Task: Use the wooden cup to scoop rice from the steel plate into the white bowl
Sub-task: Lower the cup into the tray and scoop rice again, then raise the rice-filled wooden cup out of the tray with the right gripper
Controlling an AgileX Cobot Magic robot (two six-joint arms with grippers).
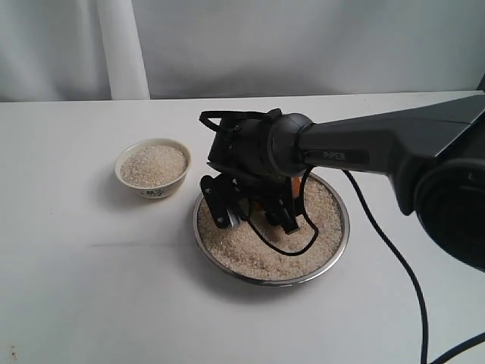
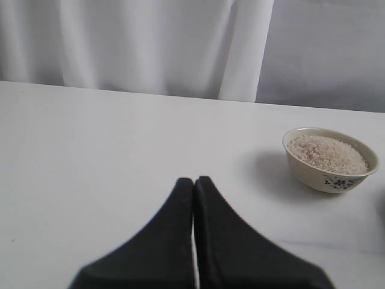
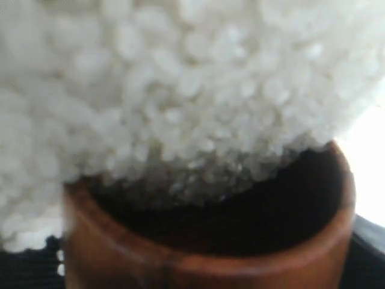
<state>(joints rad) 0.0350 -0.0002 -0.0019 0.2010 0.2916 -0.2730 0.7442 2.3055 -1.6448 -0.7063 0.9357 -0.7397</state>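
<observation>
1. My right arm [image 1: 379,148] comes in from 3 o'clock in the exterior view, wrist bent downward near the centre.
2. My right pincer [image 1: 256,216] points down, its two dark fingers spread either side of the wooden cup [image 3: 198,265] and clamped on it.
3. My left pincer [image 2: 194,180] is closed, fingers pressed flat together, tips touching.

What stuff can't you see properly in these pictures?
- Wooden cup: in the exterior view it is almost all hidden behind the right tool. In the right wrist view the picture's edge cuts off its bottom.
- Rice: blurred in the right wrist view because it is too close.
- Steel plate: in the exterior view the arm hides its far rim.
- White bowl: in the exterior view its dark mark is too small to make out.
</observation>
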